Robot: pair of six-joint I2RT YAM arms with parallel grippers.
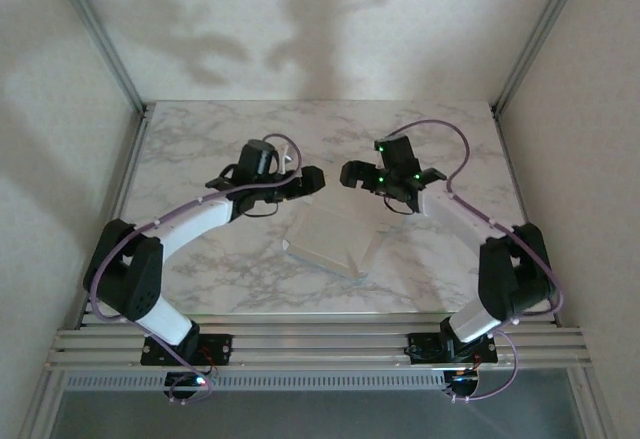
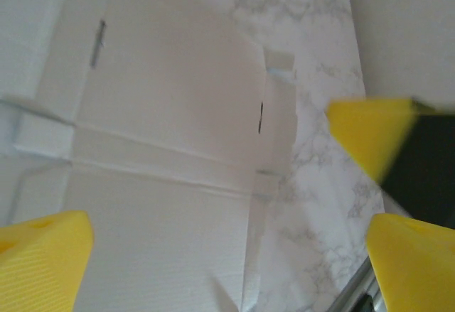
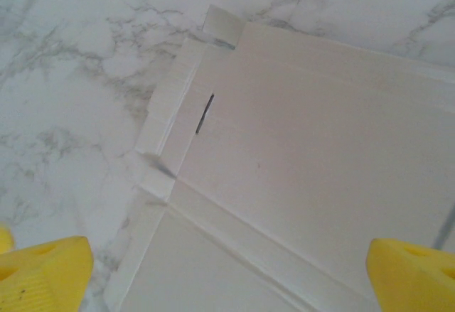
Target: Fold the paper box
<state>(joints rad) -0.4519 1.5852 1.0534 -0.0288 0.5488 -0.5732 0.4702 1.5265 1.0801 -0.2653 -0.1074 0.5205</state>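
Creases cross the box (image 1: 335, 239), a pale sheet lying unfolded on the table (image 1: 200, 149) in the top view. The left gripper (image 1: 312, 180) sits over the box's far part toward its left side, and the right gripper (image 1: 350, 173) sits over the same part toward its right side. The two tips face each other and stay apart. From this view I cannot tell how wide either pair of jaws stands.

In the left wrist view the box (image 2: 170, 113) lies pale face up, with two dark slits, one near each side flap. The table (image 2: 320, 184) shows to the box's right. The left gripper (image 2: 227, 251) has its yellow fingers (image 2: 43, 262) spread wide above the box, nothing between them. A blurred yellow and black shape hangs off the box's right edge.

In the right wrist view one corner of the box (image 3: 320, 148) shows, with a narrow side flap slightly lifted beside a slit. The table (image 3: 71, 77) lies to the box's left. The right gripper (image 3: 227, 269) is also spread wide over the box, holding nothing.
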